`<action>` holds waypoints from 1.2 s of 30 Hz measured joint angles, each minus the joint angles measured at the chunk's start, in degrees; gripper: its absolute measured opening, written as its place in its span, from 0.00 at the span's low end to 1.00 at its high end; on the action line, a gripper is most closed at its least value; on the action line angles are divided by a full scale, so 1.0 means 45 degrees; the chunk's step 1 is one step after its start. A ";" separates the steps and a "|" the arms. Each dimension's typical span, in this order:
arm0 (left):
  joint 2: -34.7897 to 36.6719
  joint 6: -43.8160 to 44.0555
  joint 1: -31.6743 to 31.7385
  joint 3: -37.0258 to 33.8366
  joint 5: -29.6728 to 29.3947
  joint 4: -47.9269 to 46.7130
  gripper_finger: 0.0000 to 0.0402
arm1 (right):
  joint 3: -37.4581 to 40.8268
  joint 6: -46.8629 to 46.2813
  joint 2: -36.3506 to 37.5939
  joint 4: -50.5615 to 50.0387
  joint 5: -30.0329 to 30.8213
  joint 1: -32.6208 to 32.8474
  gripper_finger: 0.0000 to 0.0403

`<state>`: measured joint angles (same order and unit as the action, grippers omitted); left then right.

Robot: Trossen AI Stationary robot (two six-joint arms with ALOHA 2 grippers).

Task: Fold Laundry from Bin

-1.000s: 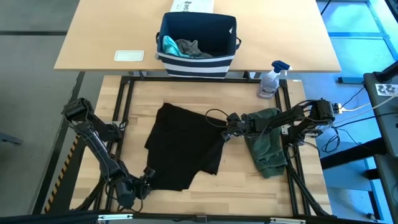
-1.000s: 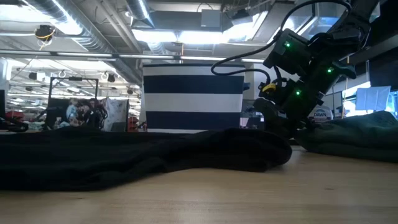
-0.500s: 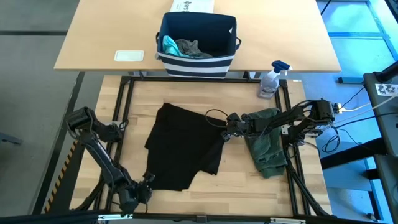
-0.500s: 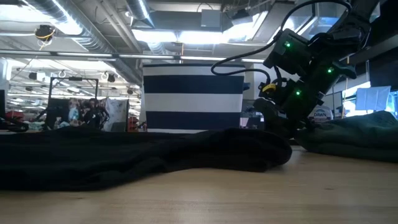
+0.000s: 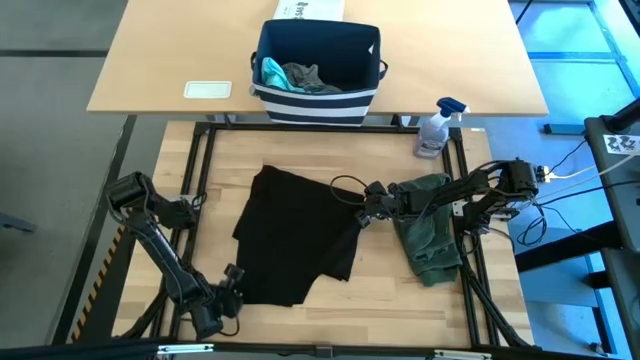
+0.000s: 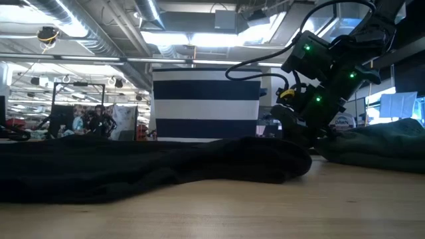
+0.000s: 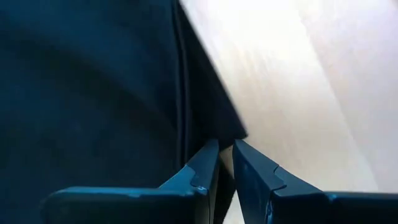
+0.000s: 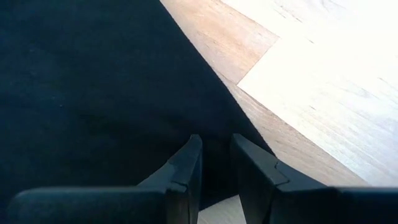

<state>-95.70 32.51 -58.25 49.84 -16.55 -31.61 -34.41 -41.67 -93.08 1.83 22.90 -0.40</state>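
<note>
A large black T-shirt (image 5: 295, 235) lies spread on the wooden table. My left gripper (image 5: 232, 283) is slightly open at its near left corner, and my right gripper (image 5: 366, 210) is shut on its right edge. An olive-green piece (image 5: 430, 235) lies bunched under the right arm. The navy striped bin (image 5: 318, 70) stands on the far table, with a teal piece (image 5: 272, 72) and a grey piece (image 5: 305, 76) inside. In the low view the black T-shirt (image 6: 153, 169) lies flat in front of the bin (image 6: 206, 103). My left gripper hovers slightly open at the black T-shirt's hemmed corner (image 7: 231, 132), coming steeply from above. The rest of the shirt lies flat on the table. My right gripper pinches the shirt's right edge (image 8: 214, 127) between its fingertips (image 8: 189, 155), slanting down from the table's right side. The cloth there lies on the table.
A spray bottle (image 5: 436, 128) stands at the far right of the work table. A white flat item (image 5: 208, 90) and a white box (image 5: 310, 8) sit on the far table by the bin. Black frame rails (image 5: 200, 160) border the table. Bare wood (image 5: 380, 300) lies near the front.
My left arm has sunk a little and its gripper has tipped steeper and rolled at the shirt's near left corner. The shirt lies as before.
</note>
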 joint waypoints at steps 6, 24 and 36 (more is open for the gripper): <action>0.0000 -0.0355 -0.0002 0.0000 0.0022 0.0884 0.12 | 0.0000 0.0000 0.0000 0.0010 0.0005 0.0000 0.22; -0.0432 -0.1360 0.0804 0.0034 0.0753 0.0992 0.37 | 0.0002 0.0000 0.0000 0.0039 0.0000 0.0000 0.22; -0.0857 -0.0931 0.0710 0.0056 0.0110 0.0880 0.29 | 0.0000 0.0024 0.0000 0.0039 0.0000 0.0000 0.22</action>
<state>-99.56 28.32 -55.05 50.10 -16.05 -27.65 -34.41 -41.56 -93.08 2.00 22.90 -0.40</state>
